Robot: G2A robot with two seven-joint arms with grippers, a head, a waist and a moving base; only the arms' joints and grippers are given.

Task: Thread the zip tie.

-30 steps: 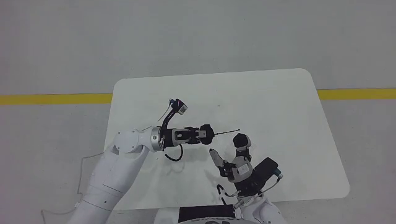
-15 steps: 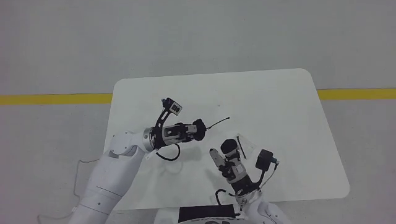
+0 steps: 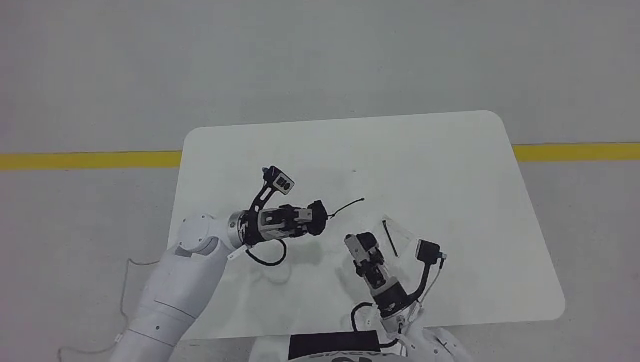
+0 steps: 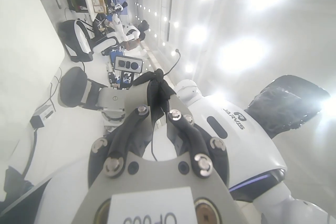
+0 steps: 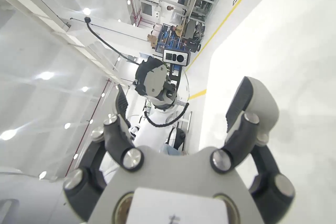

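**Item 1: tabletop** [image 3: 470, 162]. White, with rounded corners; carries the work area.

**Item 2: left end effector** [image 3: 316, 217]. Positioned over the left-centre part of the tabletop. The fingers are pressed together, gripping the zip tie. The left wrist view shows the dark finger pads meeting on the strap.

**Item 3: zip tie** [image 3: 345, 205]. Thin and black, clamped in the left end effector. One length sticks out past the fingertips with a slight curve and points toward the middle of the tabletop. The right wrist view shows a small square head at that outer end. The other length trails back between the fingers toward the wrist. The tie is held up off the surface.

**Item 4: right end effector** [image 5: 182, 96]. Sits near the tabletop's near edge, closer to the robot than the left one. It is spread wide, with nothing between its fingers. It faces the left end effector and the tie, near them but not touching.

**Item 5: short dark strip** [image 3: 388, 238]. Lies flat on the tabletop just beside the right end effector. What it is cannot be told.
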